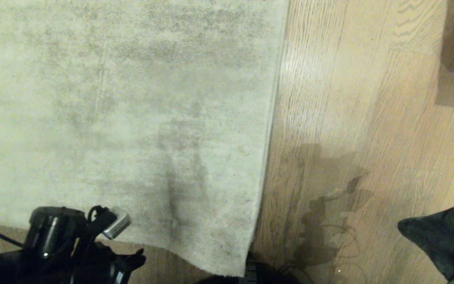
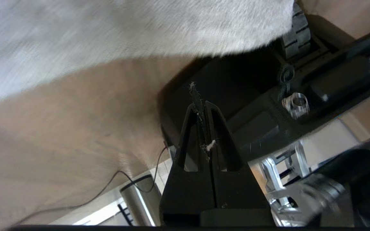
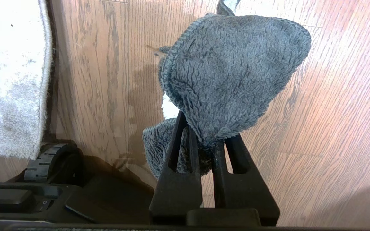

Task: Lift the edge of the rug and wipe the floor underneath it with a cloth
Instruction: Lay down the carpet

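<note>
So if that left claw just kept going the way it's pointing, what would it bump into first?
Probably the robot's own black base: the shut, empty left gripper points at it, with the rug edge just beyond. Depth is unclear.

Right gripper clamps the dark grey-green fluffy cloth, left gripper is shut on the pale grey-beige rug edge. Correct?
Half right. Left wrist view: the left gripper is shut on nothing, the pale grey-beige rug edge lies apart from it. The right gripper does clamp the dark grey-green fluffy cloth.

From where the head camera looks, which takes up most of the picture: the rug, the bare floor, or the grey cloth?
1. Rug, largest.
2. Floor, second.
3. Cloth, smallest, partly cut off by the picture's edge.
</note>
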Robot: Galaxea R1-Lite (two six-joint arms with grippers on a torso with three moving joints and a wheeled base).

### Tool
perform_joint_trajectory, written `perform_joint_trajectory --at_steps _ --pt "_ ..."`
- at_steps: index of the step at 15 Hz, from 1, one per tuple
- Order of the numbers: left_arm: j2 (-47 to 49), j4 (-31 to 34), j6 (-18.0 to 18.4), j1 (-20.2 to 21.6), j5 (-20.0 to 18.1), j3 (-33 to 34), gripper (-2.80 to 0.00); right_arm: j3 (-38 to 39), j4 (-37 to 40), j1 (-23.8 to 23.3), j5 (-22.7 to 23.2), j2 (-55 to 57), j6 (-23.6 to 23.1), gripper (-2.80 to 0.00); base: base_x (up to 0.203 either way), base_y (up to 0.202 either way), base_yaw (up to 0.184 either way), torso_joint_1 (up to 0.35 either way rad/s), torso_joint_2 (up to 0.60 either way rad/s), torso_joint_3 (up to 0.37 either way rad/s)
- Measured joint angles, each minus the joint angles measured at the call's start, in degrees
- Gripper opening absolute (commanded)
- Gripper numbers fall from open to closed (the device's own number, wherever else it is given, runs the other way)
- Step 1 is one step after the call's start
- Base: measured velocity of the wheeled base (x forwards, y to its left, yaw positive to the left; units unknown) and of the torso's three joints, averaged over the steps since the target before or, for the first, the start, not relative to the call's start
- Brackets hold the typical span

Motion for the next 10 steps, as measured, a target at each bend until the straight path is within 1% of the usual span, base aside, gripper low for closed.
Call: perform_joint_trajectory --at_steps 4,8,10 --pt "16.0 -4.61 -0.01 -6.59 0.13 -11.51 -2.8 0.0 0.02 0.0 0.0 0.0 0.02 -2.8 0.0 0.0 0.0 0.0 0.0 0.0" --pt "27.78 -8.67 -0.43 -13.67 0.07 -21.3 -2.8 0.0 0.0 0.0 -0.02 0.0 0.02 -2.8 0.0 0.0 0.0 0.0 0.0 0.0" --pt "32.57 -9.42 -0.69 -17.39 0.0 -25.89 -2.8 0.0 -0.01 0.0 0.0 0.0 0.02 -2.8 0.0 0.0 0.0 0.0 0.0 0.0"
